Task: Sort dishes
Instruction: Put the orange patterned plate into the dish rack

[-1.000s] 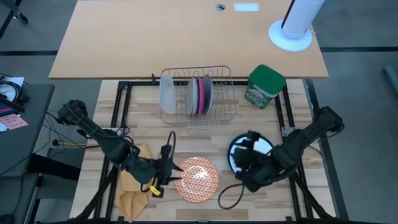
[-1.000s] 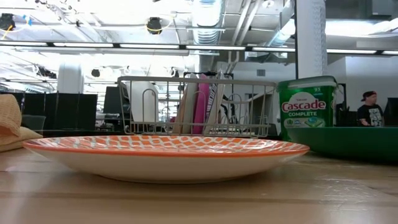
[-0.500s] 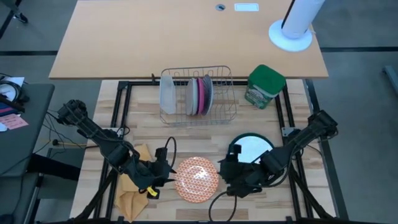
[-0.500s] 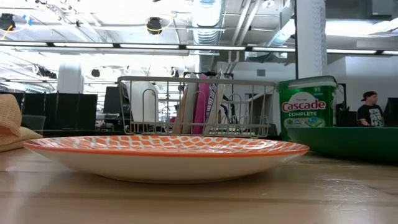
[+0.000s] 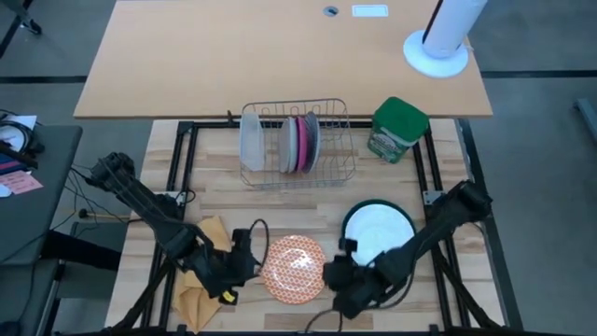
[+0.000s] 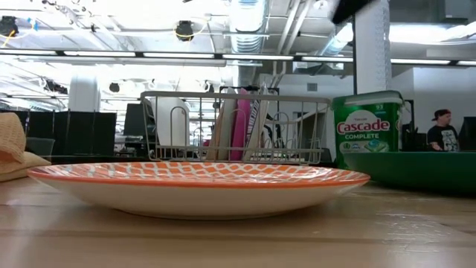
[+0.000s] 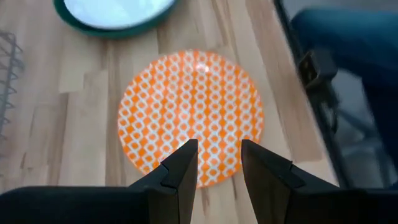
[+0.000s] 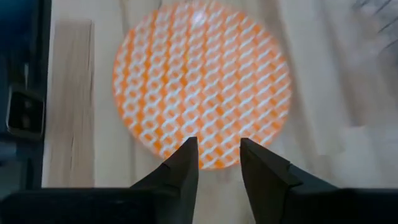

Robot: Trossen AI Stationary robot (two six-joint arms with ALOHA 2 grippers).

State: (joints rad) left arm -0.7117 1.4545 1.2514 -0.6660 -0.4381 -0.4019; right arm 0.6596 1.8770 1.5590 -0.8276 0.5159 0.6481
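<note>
A light wooden table carries a wire dish rack at its back, where grey and pink plates stand on edge beside a frosted container, with a green canister just right of the rack. Toward the front, a white plate with a green rim lies flat near the right side, and an orange-and-white patterned plate lies flat beside it, the two close but apart.

Both arms converge on the patterned plate. The left gripper sits at the plate's left edge beside a tan cloth, its fingers set a narrow gap apart over the rim, nothing pinched. The right gripper hangs at the opposite edge, fingers likewise slightly parted and holding nothing.

The step in hand appears to be picking up the patterned plate for the rack. The plate lies flush on the wood, so the next move likely calls for one finger to slide under its shallow rim while the other arm steadies it or backs off.

Room is tight: the plate sits near the table's front edge, hemmed by cloth and white plate. The stretch between plate and rack lies open.
</note>
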